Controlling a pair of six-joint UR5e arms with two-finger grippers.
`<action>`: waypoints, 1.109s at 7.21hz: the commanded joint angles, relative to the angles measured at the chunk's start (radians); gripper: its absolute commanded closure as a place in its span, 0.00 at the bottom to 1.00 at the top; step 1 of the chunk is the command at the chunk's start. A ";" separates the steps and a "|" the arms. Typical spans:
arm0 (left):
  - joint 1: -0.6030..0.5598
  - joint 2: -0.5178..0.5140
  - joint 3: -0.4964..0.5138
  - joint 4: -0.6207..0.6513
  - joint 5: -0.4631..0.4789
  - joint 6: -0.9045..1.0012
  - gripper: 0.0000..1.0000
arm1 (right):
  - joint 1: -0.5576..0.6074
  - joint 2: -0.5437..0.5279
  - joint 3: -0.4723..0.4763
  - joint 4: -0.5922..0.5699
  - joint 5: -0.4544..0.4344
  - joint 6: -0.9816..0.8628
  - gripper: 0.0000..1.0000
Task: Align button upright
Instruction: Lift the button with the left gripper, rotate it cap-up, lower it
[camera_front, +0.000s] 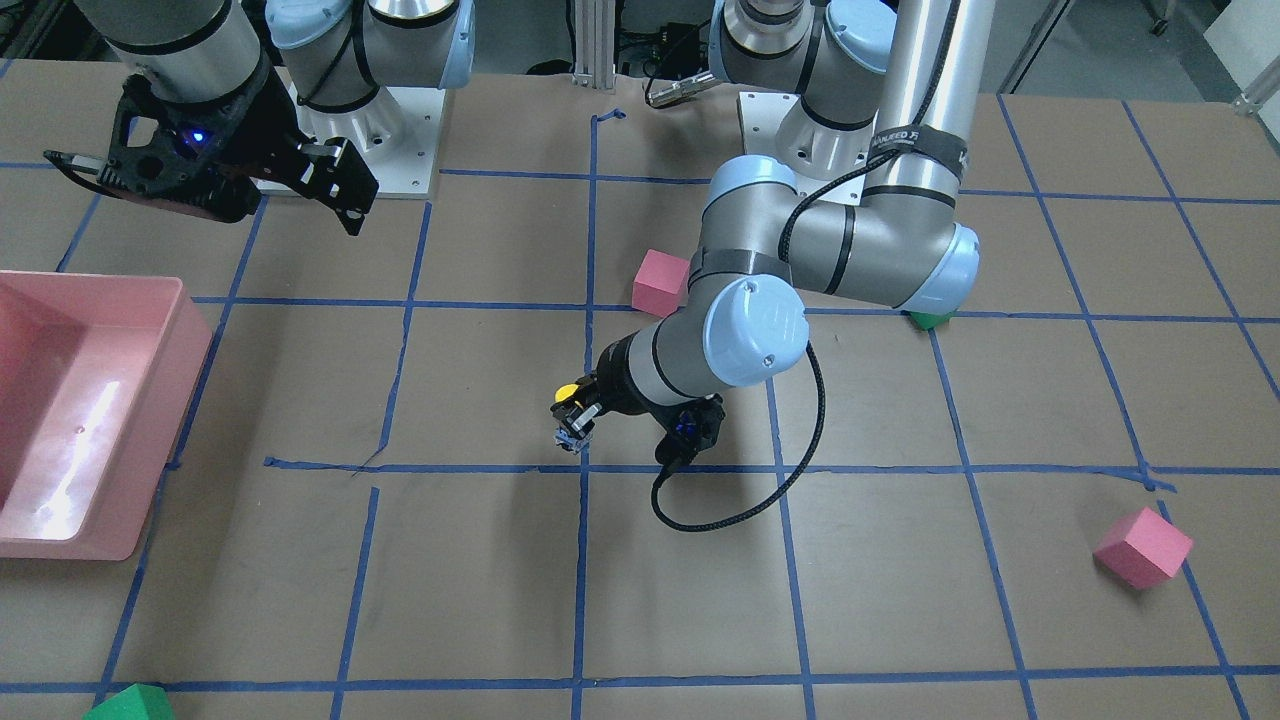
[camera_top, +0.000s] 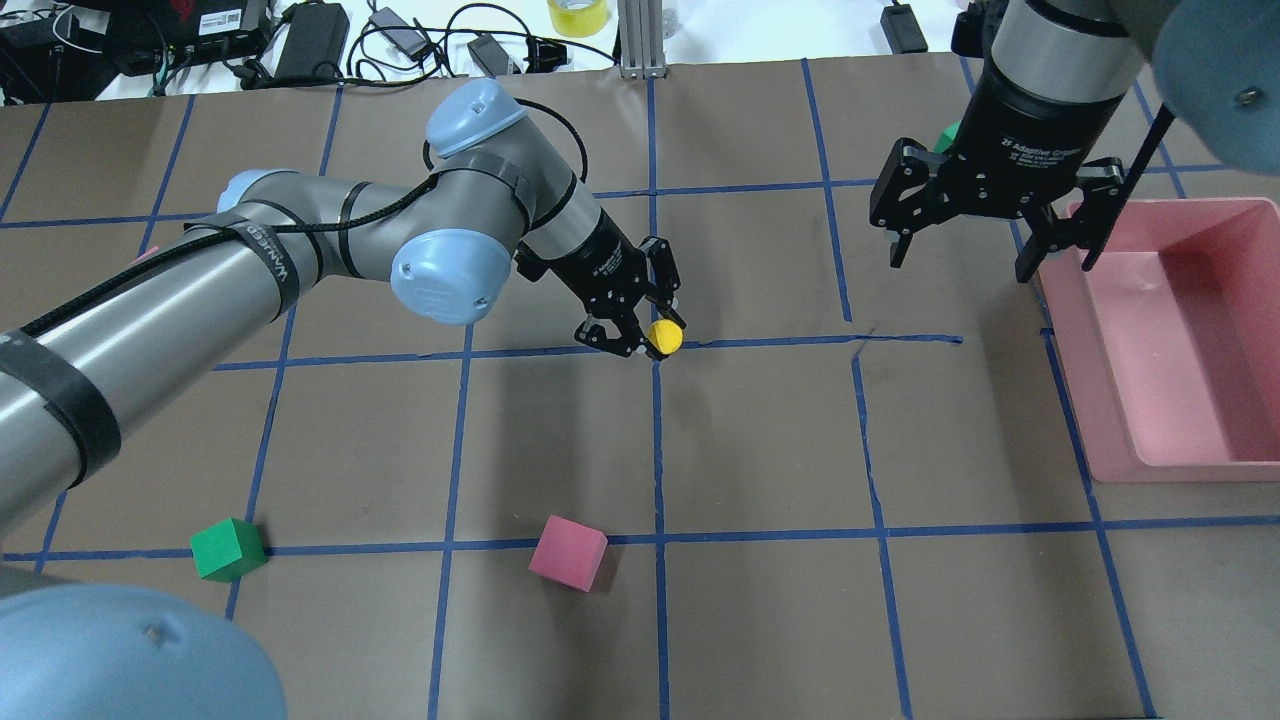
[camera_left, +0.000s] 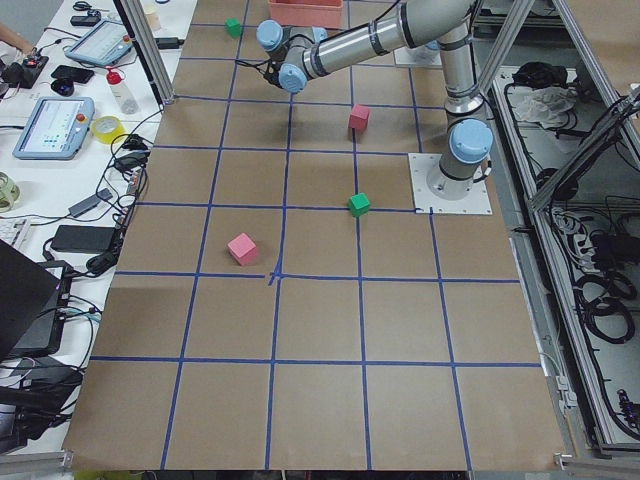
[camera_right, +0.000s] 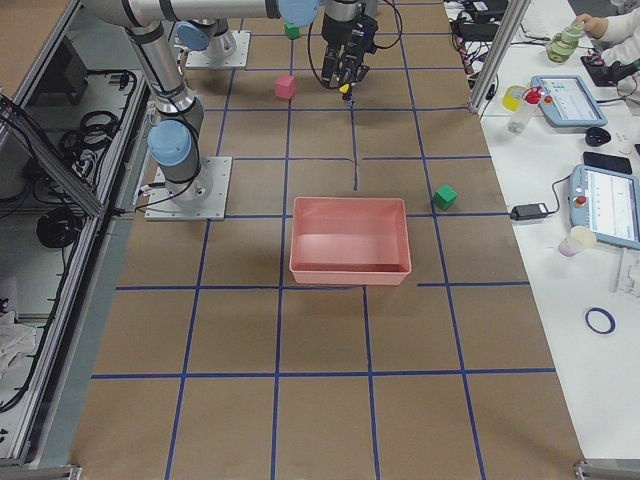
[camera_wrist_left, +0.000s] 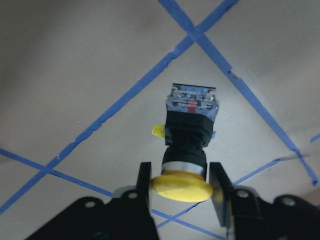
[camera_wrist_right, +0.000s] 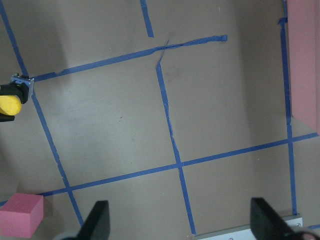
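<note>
Left side first: the left arm took up most of the left half of the overhead view. The left gripper (camera_wrist_left: 181, 180) at its end was clamped on the button (camera_wrist_left: 187, 135). Both fingers (camera_wrist_left: 144, 182) pinched the round yellow cap, one on each side.

What mattered imo was the button's long axis. In the left wrist view it ran straight out from the jaws, cap nearest the gripper, then the black body, with the silvery-blue base at the far end. From the front-facing camera the base sat lower than the cap and pointed down toward the table (camera_top: 760, 450), but on a slant rather than plumb. It hung right by the tape crossing (camera_top: 657, 350) in the middle of the table. I couldn't tell whether the base was touching the paper or just above it.

So my guess is the wrist needed to tip until the base was directly under the cap, and only then let go.

Further right, the right gripper (camera_top: 960, 258) hovered well apart from the button, just beside the pink bin (camera_top: 1085, 400), with its jaws spread wide and nothing in them. The left arm was clearly the nearer one.
</note>
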 joint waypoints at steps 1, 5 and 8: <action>0.004 -0.051 0.039 -0.002 0.002 -0.017 0.85 | -0.003 0.001 0.000 -0.001 -0.003 -0.008 0.00; 0.020 -0.042 0.031 -0.023 0.007 -0.038 0.00 | -0.003 0.001 -0.011 -0.006 -0.003 -0.020 0.00; -0.003 0.068 0.039 -0.026 0.144 -0.015 0.00 | 0.004 0.024 -0.024 -0.035 0.005 -0.046 0.00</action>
